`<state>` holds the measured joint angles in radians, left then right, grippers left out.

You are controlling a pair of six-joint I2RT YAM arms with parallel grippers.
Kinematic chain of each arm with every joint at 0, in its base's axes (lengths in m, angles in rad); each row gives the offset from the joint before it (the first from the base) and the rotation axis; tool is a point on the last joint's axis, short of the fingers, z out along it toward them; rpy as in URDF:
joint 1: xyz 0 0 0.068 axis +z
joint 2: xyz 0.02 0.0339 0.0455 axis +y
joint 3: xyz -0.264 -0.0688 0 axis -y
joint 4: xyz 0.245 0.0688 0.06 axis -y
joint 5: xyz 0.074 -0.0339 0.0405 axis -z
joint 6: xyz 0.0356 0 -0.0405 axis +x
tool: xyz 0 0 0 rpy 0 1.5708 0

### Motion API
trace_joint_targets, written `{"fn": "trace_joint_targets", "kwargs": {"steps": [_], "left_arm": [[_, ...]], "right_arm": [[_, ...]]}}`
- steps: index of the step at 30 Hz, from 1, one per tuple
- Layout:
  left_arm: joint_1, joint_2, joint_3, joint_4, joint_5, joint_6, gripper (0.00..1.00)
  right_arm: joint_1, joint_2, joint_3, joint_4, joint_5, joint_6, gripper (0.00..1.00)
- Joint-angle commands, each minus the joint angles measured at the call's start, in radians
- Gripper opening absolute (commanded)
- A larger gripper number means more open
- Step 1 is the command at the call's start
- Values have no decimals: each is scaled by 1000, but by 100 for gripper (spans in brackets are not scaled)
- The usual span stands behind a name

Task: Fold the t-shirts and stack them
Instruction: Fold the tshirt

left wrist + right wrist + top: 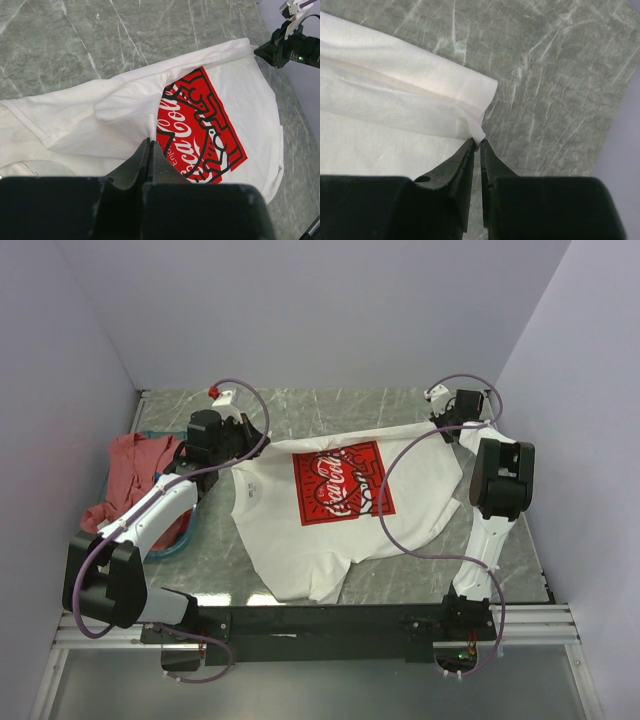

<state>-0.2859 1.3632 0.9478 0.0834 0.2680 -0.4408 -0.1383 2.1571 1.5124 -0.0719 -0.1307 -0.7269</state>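
The white t-shirt (300,550) with a red square Coca-Cola print lies spread face up in the middle of the table. My left gripper (238,438) holds it at its left shoulder, and in the left wrist view its jaws (150,143) are shut tight on the white cloth (100,115). At the shirt's far right corner, my right gripper (452,426) pinches a small corner of white cloth (395,100) between barely parted tips (480,142). The salmon-red t-shirt (130,475) lies crumpled at the left.
A teal basket (185,540) holds the salmon-red shirt against the left wall. Grey marbled tabletop (350,405) shows behind the white shirt and to its right (560,75). Purple cables loop over both arms. Walls close in on three sides.
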Motion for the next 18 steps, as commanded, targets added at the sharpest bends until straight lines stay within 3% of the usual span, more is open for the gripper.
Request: {"fn": "trace_joint_targets", "kwargs": {"steps": [1, 18], "left_arm": [[-6, -32, -1, -2, 31, 24, 0], [-13, -18, -3, -24, 37, 28, 0]], "right_arm": [[-11, -39, -12, 9, 14, -16, 17], [-9, -32, -11, 4, 20, -20, 18]]}}
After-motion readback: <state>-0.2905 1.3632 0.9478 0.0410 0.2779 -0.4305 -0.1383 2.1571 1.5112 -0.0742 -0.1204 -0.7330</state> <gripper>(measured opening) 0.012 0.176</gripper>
